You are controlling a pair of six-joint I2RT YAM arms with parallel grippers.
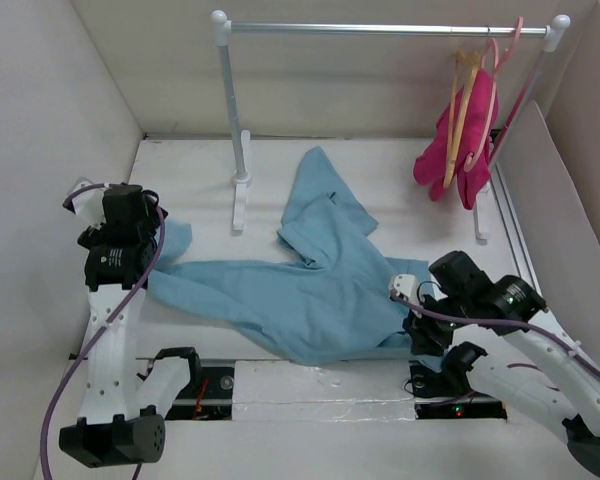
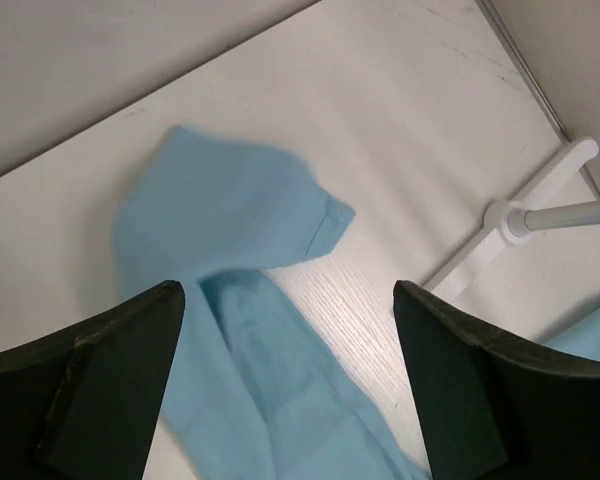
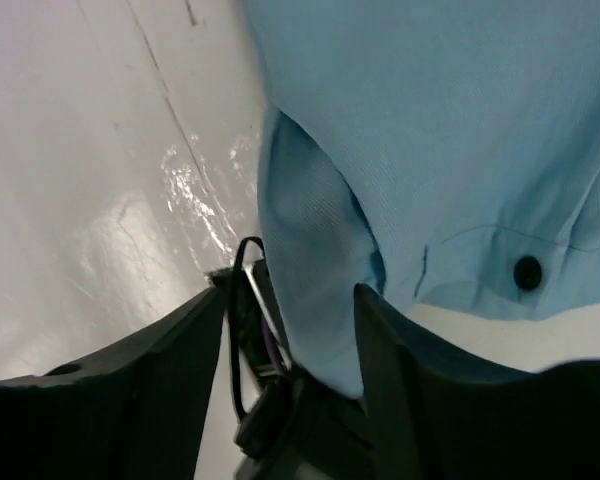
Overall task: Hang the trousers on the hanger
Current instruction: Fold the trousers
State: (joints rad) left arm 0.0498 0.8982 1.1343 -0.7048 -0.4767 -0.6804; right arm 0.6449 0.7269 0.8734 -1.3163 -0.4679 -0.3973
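Plainly, a fold of the trousers [image 3: 430, 130] sits between the right jaws.

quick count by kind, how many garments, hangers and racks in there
garments: 2 (trousers, pink garment)
hangers: 2 (wooden hanger, pink hanger)
rack: 1
total: 5
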